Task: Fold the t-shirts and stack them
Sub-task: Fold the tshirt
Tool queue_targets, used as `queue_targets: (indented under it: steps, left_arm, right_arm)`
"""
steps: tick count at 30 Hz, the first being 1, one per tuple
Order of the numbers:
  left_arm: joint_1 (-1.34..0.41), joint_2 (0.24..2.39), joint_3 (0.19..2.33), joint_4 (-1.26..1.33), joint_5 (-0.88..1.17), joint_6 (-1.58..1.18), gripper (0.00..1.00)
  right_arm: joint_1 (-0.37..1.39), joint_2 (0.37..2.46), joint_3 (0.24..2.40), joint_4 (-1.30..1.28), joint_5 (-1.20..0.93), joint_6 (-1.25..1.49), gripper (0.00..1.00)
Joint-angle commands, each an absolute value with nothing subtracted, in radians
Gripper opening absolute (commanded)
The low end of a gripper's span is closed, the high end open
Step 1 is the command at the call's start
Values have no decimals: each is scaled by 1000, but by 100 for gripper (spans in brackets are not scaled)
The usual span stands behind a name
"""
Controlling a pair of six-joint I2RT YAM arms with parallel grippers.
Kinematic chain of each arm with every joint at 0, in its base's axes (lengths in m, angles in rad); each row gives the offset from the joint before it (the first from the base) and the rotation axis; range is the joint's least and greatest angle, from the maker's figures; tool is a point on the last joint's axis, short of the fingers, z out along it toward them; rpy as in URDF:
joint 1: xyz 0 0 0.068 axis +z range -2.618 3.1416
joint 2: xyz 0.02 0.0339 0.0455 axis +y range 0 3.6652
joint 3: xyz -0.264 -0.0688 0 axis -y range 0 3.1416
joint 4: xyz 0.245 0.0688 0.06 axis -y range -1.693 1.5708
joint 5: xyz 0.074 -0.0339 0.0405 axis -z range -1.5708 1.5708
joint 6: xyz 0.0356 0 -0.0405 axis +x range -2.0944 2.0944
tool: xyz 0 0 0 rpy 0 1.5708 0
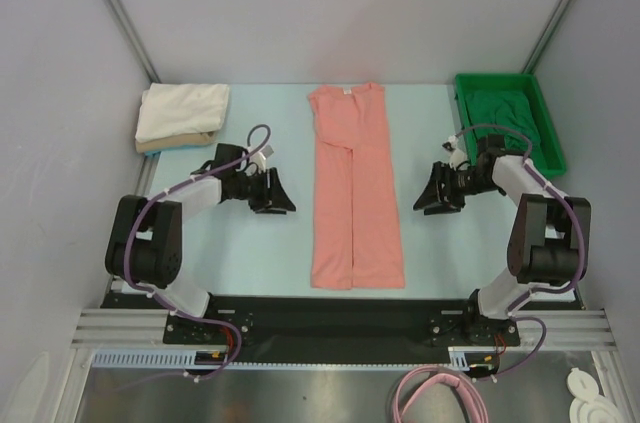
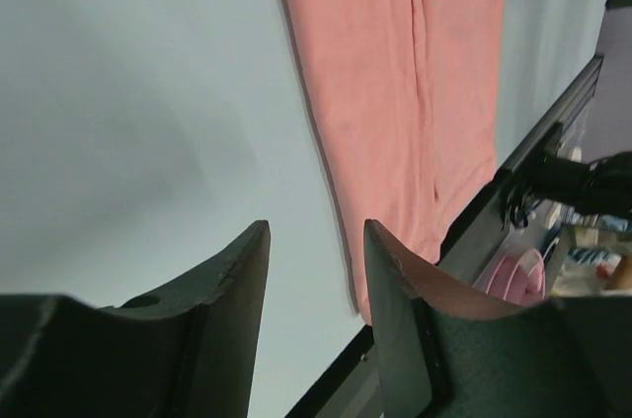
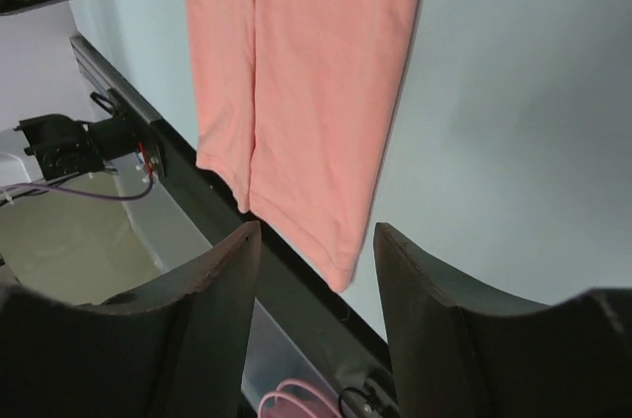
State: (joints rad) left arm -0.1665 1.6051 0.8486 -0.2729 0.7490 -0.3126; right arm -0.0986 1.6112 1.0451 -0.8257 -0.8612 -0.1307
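A pale blue table top (image 1: 250, 243) carries everything. Down its middle lies the long salmon-pink cloth t-shirt (image 1: 355, 193), its sides folded in so two flaps meet along a centre line, collar far and hem near, close to the black rail at the front edge. At far right a bright green rigid plastic tray (image 1: 500, 78) holds a dark green cloth shirt (image 1: 510, 113). At far left a folded white shirt (image 1: 182, 108) rests on a tan one (image 1: 175, 143).

The left gripper (image 1: 283, 191) and right gripper (image 1: 425, 188) flank the pink shirt, apart from it, both about half open and empty.

Risks, as I judge them: fingers pinching only the top flap would pull the side folds open. Uneven lifting by the two arms would skew the strip. Reaching low by the near hem could snag the rail.
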Motion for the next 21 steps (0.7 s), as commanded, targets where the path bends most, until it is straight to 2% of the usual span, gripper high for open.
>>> queue_targets:
  steps: [1,7,9,10,13,15,21]
  left_arm:
    - [-231,1586,871,-385,776,-187,49]
    - [-307,1575,793,-325,750,-192,46]
    - [-319,1551,726,-252,749,-225,47]
    - [-324,1542,709,-194,729,-248,49]
    - [-334,1493,651,-122,689,-276,50]
    - [-342,1462,615,-92,661,-294,52]
    - [-391,1448,604,-97,680,-314,49]
  right_arm:
    - [-68,1624,1084,-931,-864,-126,55]
    - [-34,1621,1025,-887,-845,-20,52]
    - [-20,1583,939,-696,-882,33,47]
    - [9,1504,813,-619,-829,101,47]
    - [102,1352,642,-467,-721,175,50]
    - [159,1227,646,-491,-607,199,46]
    - [181,1376,658,-515,-587,222,49]
